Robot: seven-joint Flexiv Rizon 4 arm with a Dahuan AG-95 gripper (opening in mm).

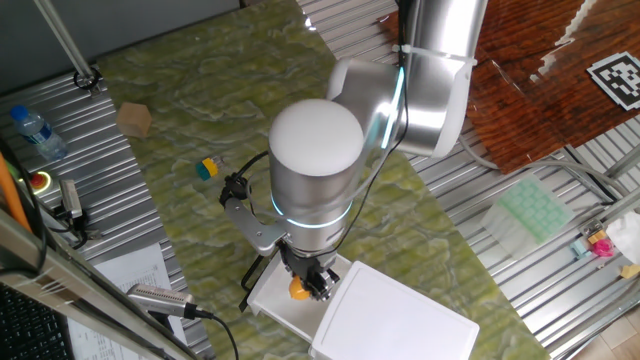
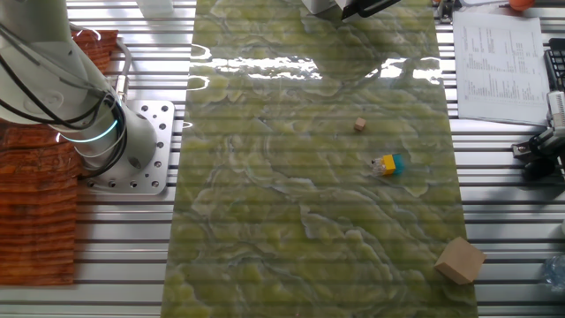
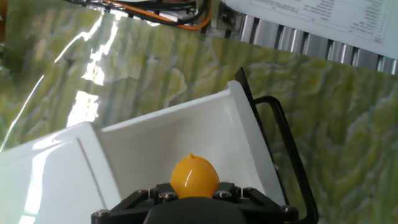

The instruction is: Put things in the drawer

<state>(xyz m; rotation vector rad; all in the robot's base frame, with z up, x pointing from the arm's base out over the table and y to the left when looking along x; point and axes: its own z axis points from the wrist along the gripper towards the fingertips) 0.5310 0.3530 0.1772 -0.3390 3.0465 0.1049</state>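
The yellow-orange toy lemon (image 3: 194, 177) sits just ahead of my hand (image 3: 196, 194), over the white floor of the open drawer (image 3: 168, 134), though my fingertips are hidden at the bottom of the hand view, so I cannot tell whether I am gripping it or merely poised above it. The drawer juts out of the white cabinet (image 1: 400, 320), its black wire handle (image 3: 283, 143) at the front. Farther out on the green marbled bench (image 2: 300, 203) lie a yellow-and-blue block (image 2: 387, 164), a tiny tan cube (image 2: 359, 125) and a cardboard box (image 2: 459, 260), all well apart from me.
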